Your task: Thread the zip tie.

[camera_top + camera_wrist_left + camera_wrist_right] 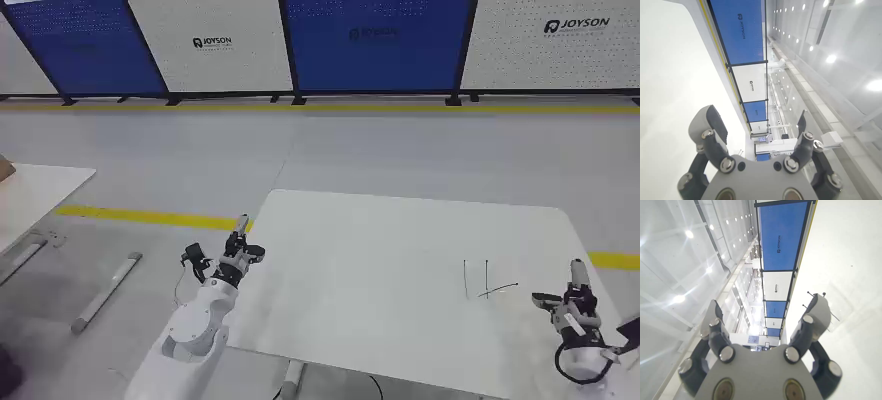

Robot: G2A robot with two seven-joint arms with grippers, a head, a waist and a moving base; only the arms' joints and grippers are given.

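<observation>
Three thin black zip ties [485, 280] lie loose on the right part of the white table [380, 280]: two run side by side and a third lies slanted across the near end of the right one. My right gripper [565, 290] [766, 308] is open at the table's right edge, just right of the ties, holding nothing. In the right wrist view the zip ties' heads [808, 292] show just past one of the fingers [819, 308]. My left gripper [248, 240] [759, 121] is open and empty at the table's left edge, far from the ties, which show as small zip ties [741, 151] in the distance.
The table carries nothing besides the ties. A second white table [40, 195] stands off to the left, with a grey bar [105, 292] on the floor between. Blue and white partition panels [380, 45] line the back of the room.
</observation>
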